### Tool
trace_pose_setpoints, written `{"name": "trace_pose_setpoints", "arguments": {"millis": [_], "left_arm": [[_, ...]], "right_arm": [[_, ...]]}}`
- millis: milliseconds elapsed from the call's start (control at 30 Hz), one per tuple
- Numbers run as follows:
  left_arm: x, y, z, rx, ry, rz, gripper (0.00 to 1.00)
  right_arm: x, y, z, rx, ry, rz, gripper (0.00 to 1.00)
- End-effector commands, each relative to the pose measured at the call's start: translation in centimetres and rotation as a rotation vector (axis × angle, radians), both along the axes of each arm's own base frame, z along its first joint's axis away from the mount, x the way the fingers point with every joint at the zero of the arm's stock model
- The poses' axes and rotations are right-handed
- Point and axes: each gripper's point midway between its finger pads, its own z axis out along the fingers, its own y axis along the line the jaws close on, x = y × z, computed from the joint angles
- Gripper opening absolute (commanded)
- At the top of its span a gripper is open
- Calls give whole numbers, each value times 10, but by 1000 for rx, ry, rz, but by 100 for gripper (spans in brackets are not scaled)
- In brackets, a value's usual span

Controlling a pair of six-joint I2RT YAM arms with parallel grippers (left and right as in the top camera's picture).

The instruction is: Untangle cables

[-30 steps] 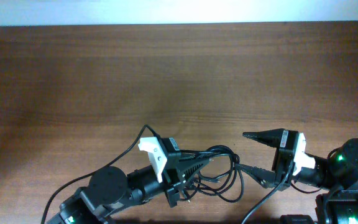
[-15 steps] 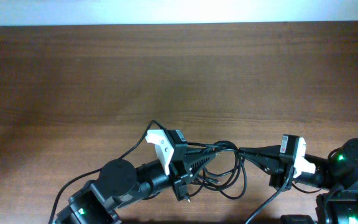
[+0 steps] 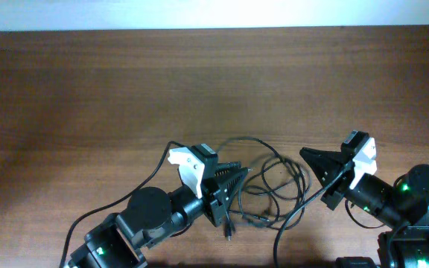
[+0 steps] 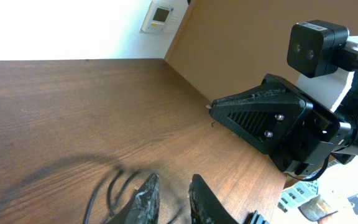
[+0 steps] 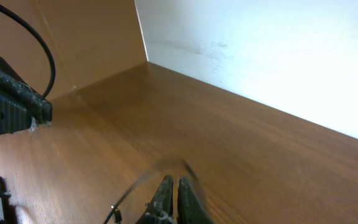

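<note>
Several cables [image 3: 258, 140] looped on table [image 3: 125, 89]; left pincer [image 3: 240, 177] slightly apart, right pincer [image 3: 306, 154] together.

**Even light above, glare and soft focus at the wrists**

From above, the desk [image 3: 125, 89] is evenly and moderately lit. Shadows are soft and faint, and the wood is slightly paler toward the middle. The wall [image 3: 214, 13] strip along the top is blown out to plain white. In both wrist views that wall glares too. The jaws close to each lens are out of focus, and the cables [image 4: 114, 183] smear into grey streaks, probably from motion blur.
</note>
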Motion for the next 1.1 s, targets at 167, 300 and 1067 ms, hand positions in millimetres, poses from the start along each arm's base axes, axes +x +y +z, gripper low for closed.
{"name": "trace_pose_setpoints", "arguments": {"millis": [167, 300, 1067], "left_arm": [[12, 20, -18, 77, 42, 129, 22], [25, 50, -50, 221, 92, 290, 72], [31, 65, -92, 401, 166, 366, 99]], "right_arm": [[11, -23, -33, -49, 152, -172, 23], [25, -55, -92, -165, 392, -365, 44], [49, -68, -301, -542, 956, -134, 64]]}}
